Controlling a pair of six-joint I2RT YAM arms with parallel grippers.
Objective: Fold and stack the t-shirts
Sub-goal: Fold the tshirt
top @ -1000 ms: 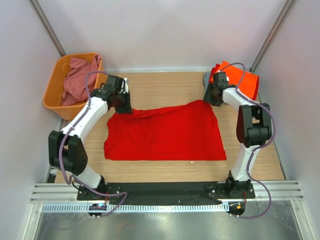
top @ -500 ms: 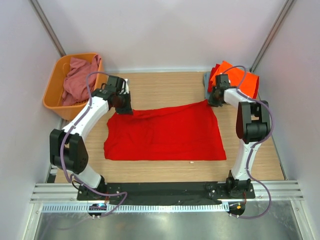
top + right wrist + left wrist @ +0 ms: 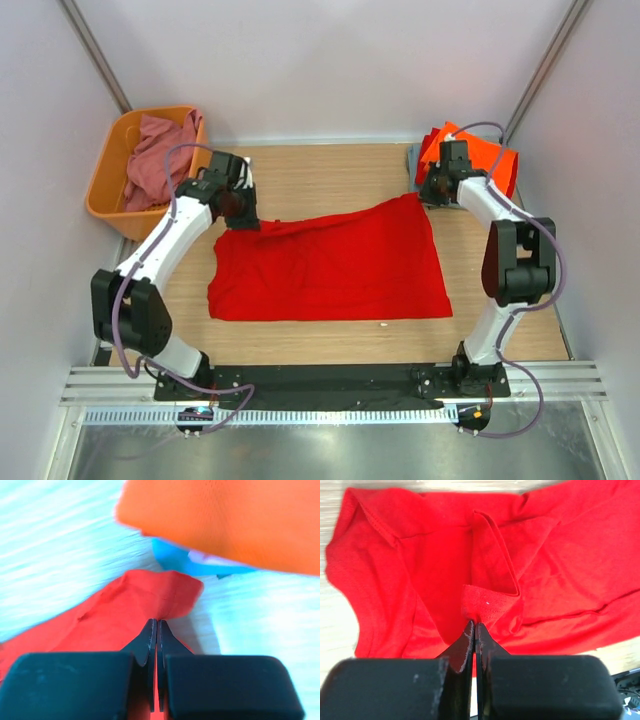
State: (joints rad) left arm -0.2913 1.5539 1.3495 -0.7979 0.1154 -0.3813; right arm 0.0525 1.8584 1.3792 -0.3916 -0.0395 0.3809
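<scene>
Right gripper (image 3: 156, 622) has moved in and shut on the far-right corner of the red t-shirt (image 3: 330, 265) spread mid-table, seemingly catching cloth despite blur, while left gripper (image 3: 474, 625) clamps its far-left edge; the fold is beginning, and next both corners need lifting evenly toward the near hem.

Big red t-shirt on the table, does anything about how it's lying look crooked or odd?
Yes. The large bright red t-shirt lies skewed: its far edge slants away toward the right corner, pinched by the right gripper, and the far left corner is bunched at the left gripper.
</scene>
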